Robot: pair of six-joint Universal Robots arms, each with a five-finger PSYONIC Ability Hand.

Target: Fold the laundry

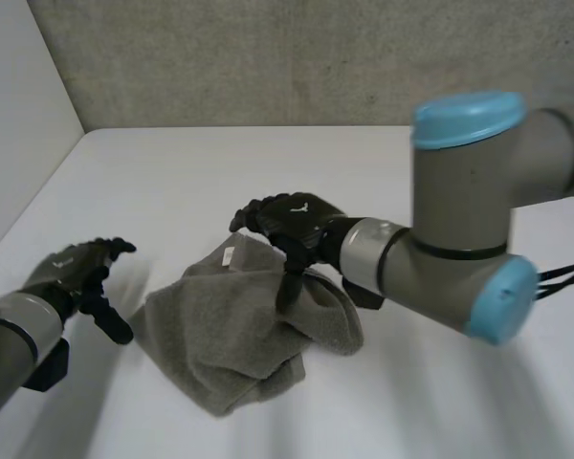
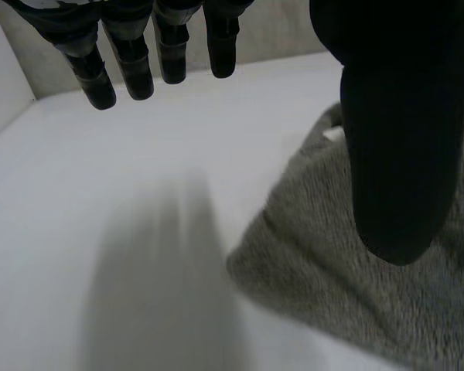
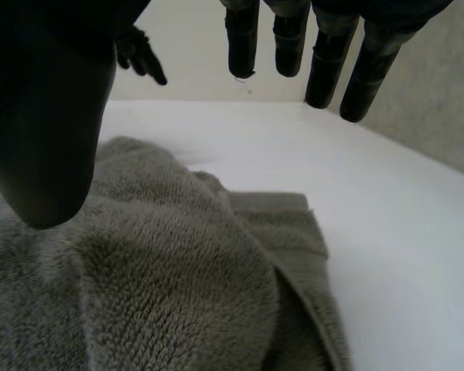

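A grey terry towel (image 1: 234,330) lies rumpled and partly folded in the middle of the white table (image 1: 172,182), with a small white label (image 1: 228,255) at its far edge. My right hand (image 1: 292,222) hovers over the towel's far edge, open, its thumb pointing down at the cloth. In the right wrist view the right hand (image 3: 46,108) spreads above the towel (image 3: 162,294) and grips nothing. My left hand (image 1: 77,268) is open above the table, just left of the towel. In the left wrist view the left hand (image 2: 394,139) hangs over the towel's edge (image 2: 332,294), holding nothing.
A grey concrete wall (image 1: 268,57) runs along the table's far edge and a white wall (image 1: 19,115) along its left side. My right arm's bulky elbow (image 1: 464,210) hangs over the table's right half. Bare tabletop lies behind the towel.
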